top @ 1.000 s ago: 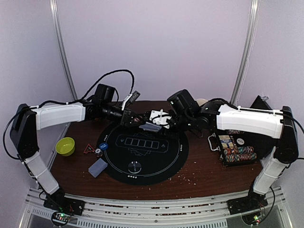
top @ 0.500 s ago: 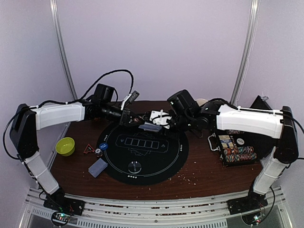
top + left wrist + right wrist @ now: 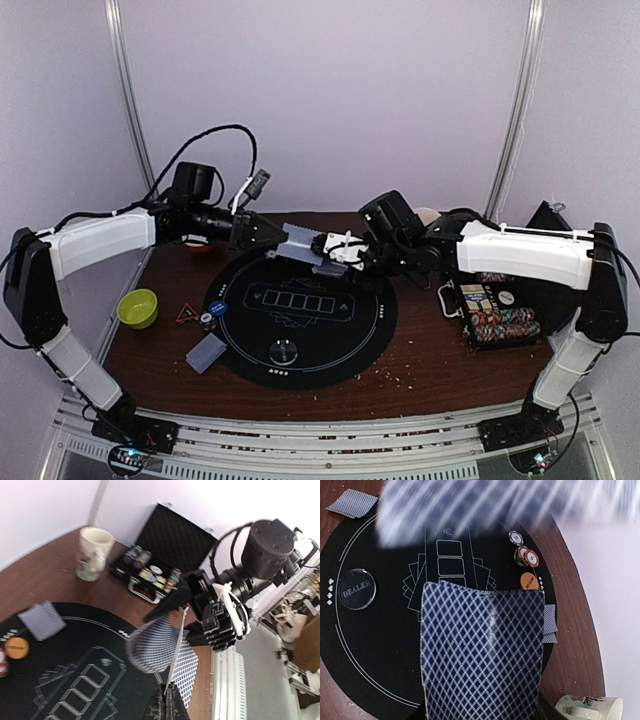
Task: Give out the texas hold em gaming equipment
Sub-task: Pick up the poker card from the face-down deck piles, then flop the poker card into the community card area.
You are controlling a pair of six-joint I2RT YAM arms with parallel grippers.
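Card (image 3: 297, 240) in left gripper (image 3: 272, 234), seemingly just off deck (image 3: 482, 655) in right gripper (image 3: 338, 250)

Top external: fixed, high at 6 o'clock, facing down over the whole round black felt poker mat (image 3: 340, 340); far.
Left wrist: low, close, facing 3 o'clock toward the open black chip case (image 3: 175, 535).
Right wrist: close, looking down past blue-diamond-backed playing cards (image 3: 482, 650).
All three views share the mat.

Cards (image 3: 482, 650) are showing blue-and-white diamond-lattice backs, the black mat (image 3: 340, 340) is carrying white outlines, and a lime-green bowl (image 3: 137, 307) is sitting left on the brown table (image 3: 430, 365).
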